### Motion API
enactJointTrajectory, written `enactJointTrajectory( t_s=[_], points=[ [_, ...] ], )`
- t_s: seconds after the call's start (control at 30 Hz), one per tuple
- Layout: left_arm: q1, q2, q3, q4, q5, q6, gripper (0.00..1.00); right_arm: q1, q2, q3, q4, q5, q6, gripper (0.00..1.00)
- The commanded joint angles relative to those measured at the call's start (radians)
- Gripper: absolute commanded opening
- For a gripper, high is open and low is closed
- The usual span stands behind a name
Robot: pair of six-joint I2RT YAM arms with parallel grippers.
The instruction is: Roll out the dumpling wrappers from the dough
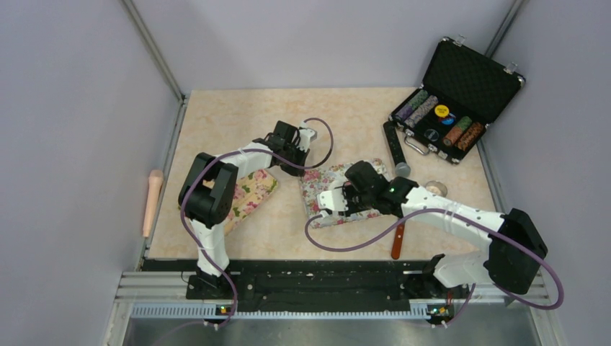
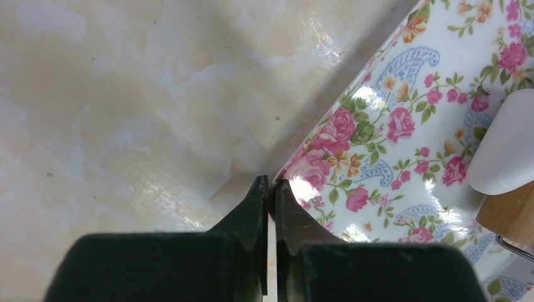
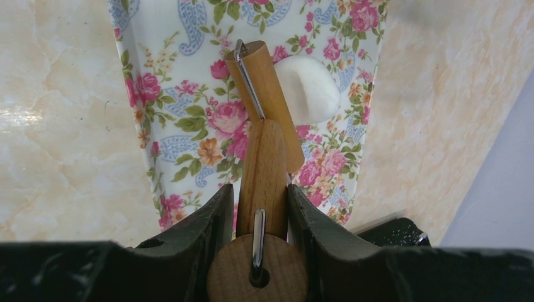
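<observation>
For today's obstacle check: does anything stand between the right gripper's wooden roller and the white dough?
Nothing visible does: the wooden roller held by the right gripper overlaps the edge of the dough on the floral mat.

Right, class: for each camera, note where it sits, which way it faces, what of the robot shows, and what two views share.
Top external: above and behind the robot, facing down on the table; the left arm and right arm show.
Left wrist: on the left arm, facing down past its shut left fingers at the floral mat's edge.
Right wrist: on the right arm, facing down past the right fingers clamping the wooden roller.
Shared: both wrist views show the white dough on the mat.
</observation>
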Motion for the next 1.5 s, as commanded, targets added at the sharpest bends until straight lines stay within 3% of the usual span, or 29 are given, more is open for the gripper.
enactJointTrajectory(
  t_s=[0.0,0.3,0.5,0.7,1.0,1.23,1.47],
  points=[
    [0.001,0.008,-0.018,0.04,-0.055,0.004,0.0,0.011,0.039,-0.037,-0.266,-0.071,0.056,0.0],
    [0.0,0.009,-0.017,0.039,-0.052,0.006,0.0,0.011,0.015,-0.012,-0.296,-0.067,0.062,0.0],
    [0.0,0.012,-0.014,0.034,-0.04,0.012,0.0,0.011,-0.068,0.124,-0.317,-0.015,0.08,0.0],
    [0.0,0.016,-0.011,0.032,-0.045,0.011,0.0,0.011,-0.096,0.248,-0.211,0.059,0.127,0.0],
    [0.001,0.02,-0.005,0.027,-0.048,0.008,0.0,0.012,0.034,0.153,0.147,0.191,0.105,0.0],
    [0.0,0.018,-0.006,0.028,-0.048,0.009,0.0,0.026,0.1,0.126,0.08,0.091,0.092,0.0],
    [0.001,0.015,-0.009,0.031,-0.046,0.008,0.0,0.053,0.107,0.053,0.019,0.094,0.085,0.0]
  ],
)
